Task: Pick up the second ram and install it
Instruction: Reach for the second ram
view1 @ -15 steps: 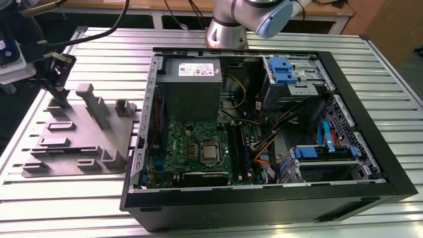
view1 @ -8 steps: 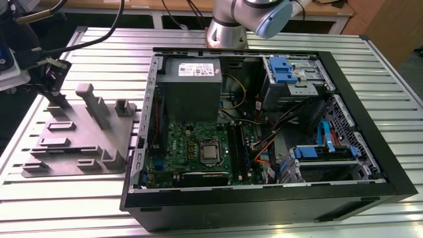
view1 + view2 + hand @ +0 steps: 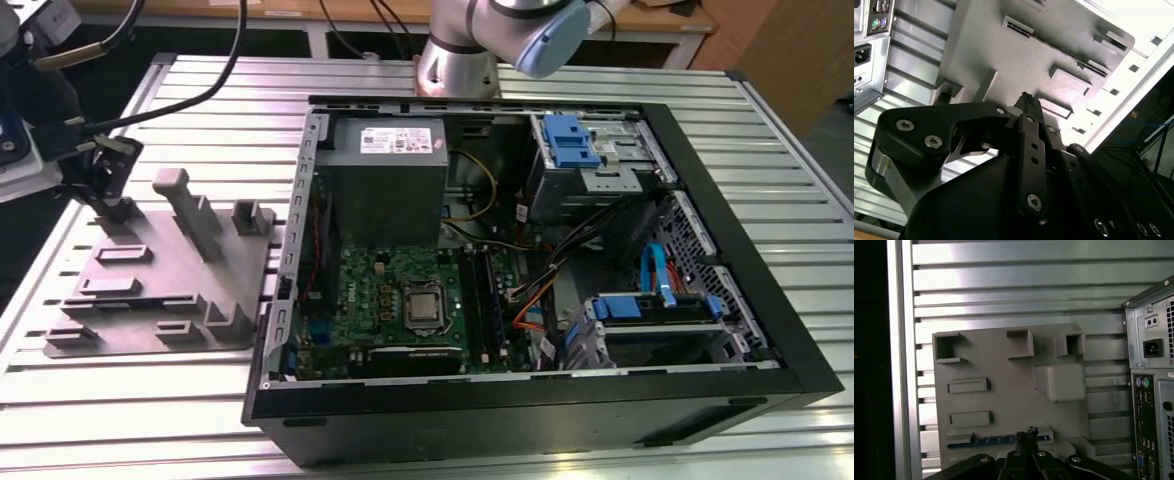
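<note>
First wrist view — closed fingers (image 3: 1025, 439) at second ram (image 3: 989, 441).

A grey fixture plate (image 3: 187, 312) lies beside the open computer case (image 3: 534, 405) on a slatted table (image 3: 781, 150).

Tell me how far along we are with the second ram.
Done: the tool is at the grey fixture plate. In hand: it sits right at the second ram, which is in a slot of the plate, not lifted. Left: the pickup itself and seating it in the motherboard slots inside the open case.
</note>
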You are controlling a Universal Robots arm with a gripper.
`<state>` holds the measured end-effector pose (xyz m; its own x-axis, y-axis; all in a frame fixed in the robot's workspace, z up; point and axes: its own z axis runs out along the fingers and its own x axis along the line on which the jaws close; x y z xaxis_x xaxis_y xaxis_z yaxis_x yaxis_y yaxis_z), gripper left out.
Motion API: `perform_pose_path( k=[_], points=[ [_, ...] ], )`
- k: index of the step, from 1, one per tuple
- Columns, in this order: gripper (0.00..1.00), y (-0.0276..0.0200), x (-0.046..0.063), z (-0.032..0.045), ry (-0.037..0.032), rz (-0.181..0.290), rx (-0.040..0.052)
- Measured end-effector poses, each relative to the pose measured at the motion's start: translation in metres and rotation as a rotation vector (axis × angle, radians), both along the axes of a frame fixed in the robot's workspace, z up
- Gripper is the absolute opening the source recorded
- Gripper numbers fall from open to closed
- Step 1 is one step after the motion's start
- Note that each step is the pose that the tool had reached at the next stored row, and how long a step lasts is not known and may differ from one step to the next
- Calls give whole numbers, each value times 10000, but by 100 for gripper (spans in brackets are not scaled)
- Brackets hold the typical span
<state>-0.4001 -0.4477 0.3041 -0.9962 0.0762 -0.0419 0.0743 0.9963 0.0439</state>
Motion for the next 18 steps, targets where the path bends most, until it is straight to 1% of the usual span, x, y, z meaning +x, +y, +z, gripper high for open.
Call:
perform_pose_path(
  k=[3, 8, 12, 14, 18],
  points=[
    [10, -7, -31, -47, 1, 0, 0],
    [10, -11, -88, -117, 5, 0, -26],
    [10, -23, -122, -159, 11, 1, -35],
    [10, -33, -132, -172, 13, 1, -38],
    [10, -68, -145, -202, 16, 0, -39]
  ],
)
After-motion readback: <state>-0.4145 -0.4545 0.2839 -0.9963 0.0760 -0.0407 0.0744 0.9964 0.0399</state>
